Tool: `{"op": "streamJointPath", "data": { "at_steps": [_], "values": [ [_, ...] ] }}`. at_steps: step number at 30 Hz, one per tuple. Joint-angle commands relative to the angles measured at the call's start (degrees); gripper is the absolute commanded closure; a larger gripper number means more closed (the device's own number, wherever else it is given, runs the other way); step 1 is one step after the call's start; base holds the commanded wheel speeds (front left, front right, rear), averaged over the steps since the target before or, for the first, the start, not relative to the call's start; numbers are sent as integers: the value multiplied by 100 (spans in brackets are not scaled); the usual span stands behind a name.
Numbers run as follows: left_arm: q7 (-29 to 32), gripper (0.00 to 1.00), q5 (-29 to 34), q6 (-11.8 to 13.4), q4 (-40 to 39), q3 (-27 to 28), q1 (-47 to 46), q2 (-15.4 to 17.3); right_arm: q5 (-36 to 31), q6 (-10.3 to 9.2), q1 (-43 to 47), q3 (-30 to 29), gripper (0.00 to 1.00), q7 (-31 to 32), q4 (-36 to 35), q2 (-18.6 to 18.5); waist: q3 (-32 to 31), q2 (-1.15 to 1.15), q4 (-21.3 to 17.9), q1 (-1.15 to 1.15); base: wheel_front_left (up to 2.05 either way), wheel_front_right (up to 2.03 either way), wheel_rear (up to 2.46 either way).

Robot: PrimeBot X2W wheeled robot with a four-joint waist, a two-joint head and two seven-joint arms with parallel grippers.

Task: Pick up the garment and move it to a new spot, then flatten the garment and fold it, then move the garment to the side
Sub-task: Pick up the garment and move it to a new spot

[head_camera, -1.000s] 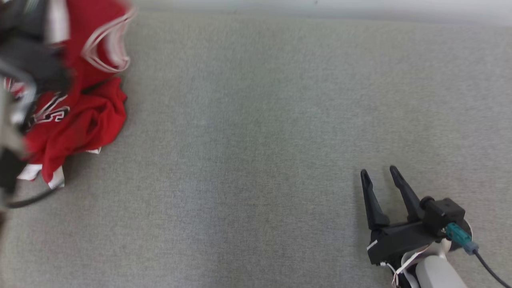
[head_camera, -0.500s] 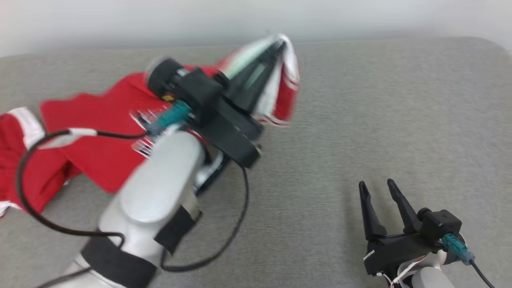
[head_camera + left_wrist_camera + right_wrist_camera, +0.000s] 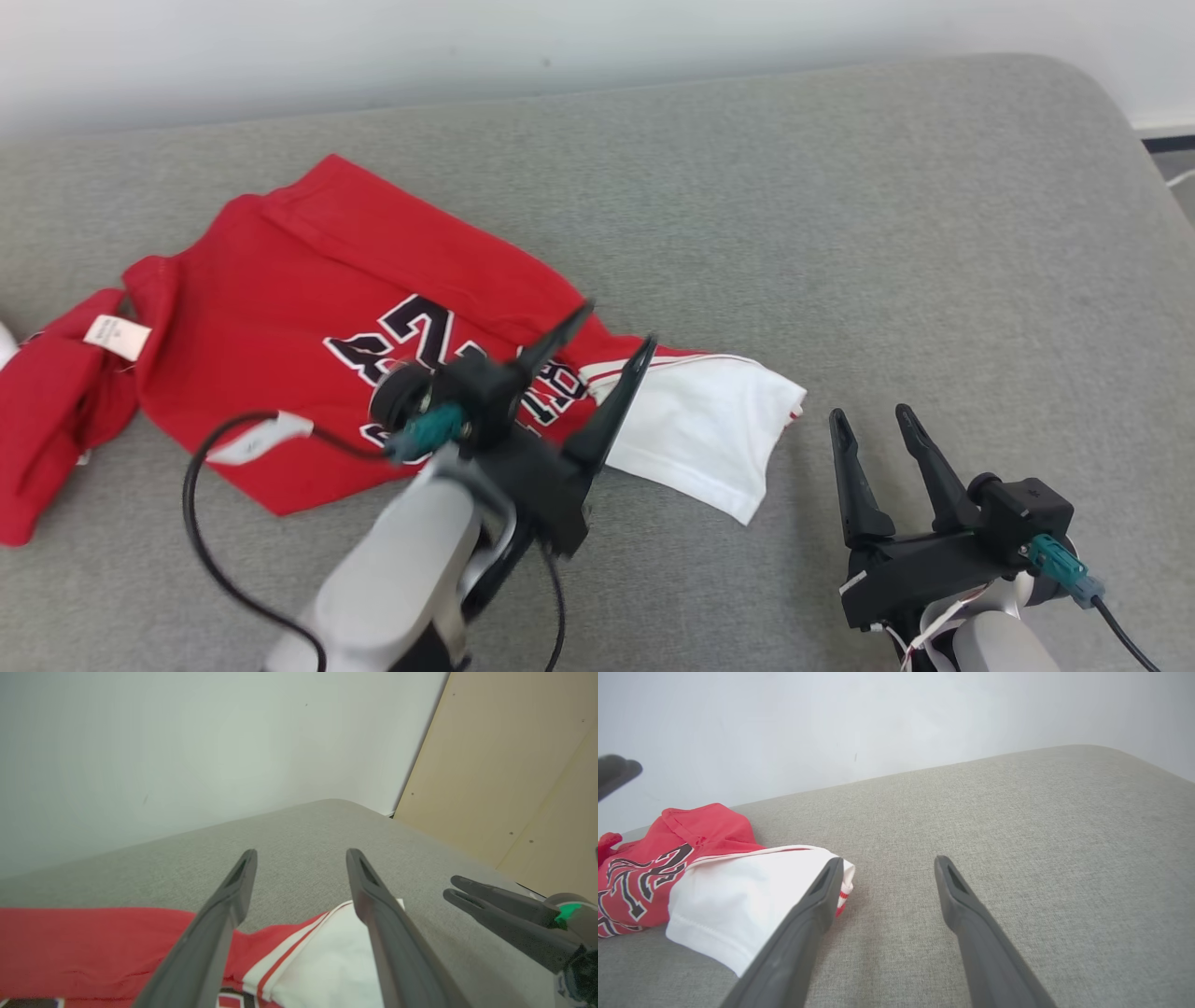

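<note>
The garment (image 3: pixel 308 317) is a red jersey with dark lettering and a white sleeve (image 3: pixel 709 429). It lies loosely spread across the left and middle of the grey cushion (image 3: pixel 840 233), with one red end bunched at the far left. My left gripper (image 3: pixel 616 329) hovers open just above the seam between red cloth and white sleeve, holding nothing. In the left wrist view its open fingers (image 3: pixel 301 853) straddle the sleeve (image 3: pixel 327 961). My right gripper (image 3: pixel 868 413) stands open and empty just right of the sleeve's edge. The right wrist view has its fingers (image 3: pixel 888 860) beside the sleeve (image 3: pixel 738 905).
A pale wall (image 3: pixel 560 37) runs behind the cushion. The cushion's rounded right corner (image 3: pixel 1102 103) drops to the floor. A tan wooden panel (image 3: pixel 514 788) stands beyond that corner. The left arm's black cable (image 3: pixel 201 523) loops over the cushion's front.
The left gripper carried the garment's sleeve rightward, then opened and let it go. The garment now lies stretched out on the cushion. The head camera has shifted. The right gripper stayed open.
</note>
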Motion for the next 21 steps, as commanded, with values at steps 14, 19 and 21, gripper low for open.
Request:
{"op": "streamJointPath", "data": {
  "at_steps": [14, 19, 21],
  "values": [
    [-8, 0, 1015, 222, -785, 1912, 1974, 17, 131, -6, -151, 569, 0, -5, -33, -153, -510, 0, 1077, 1, 0, 0, 0],
    [-8, 0, 1090, 138, -1034, 2419, 2540, 13, 177, -6, -486, 923, 0, -3, 385, -236, -505, 0, 1578, 1, 0, 0, 0],
    [-8, 0, 1057, 124, -1074, 2518, 2708, 12, 153, -6, -561, 972, 0, -3, 604, -237, -489, 0, 1719, 1, 0, 0, 0]
  ]
}}
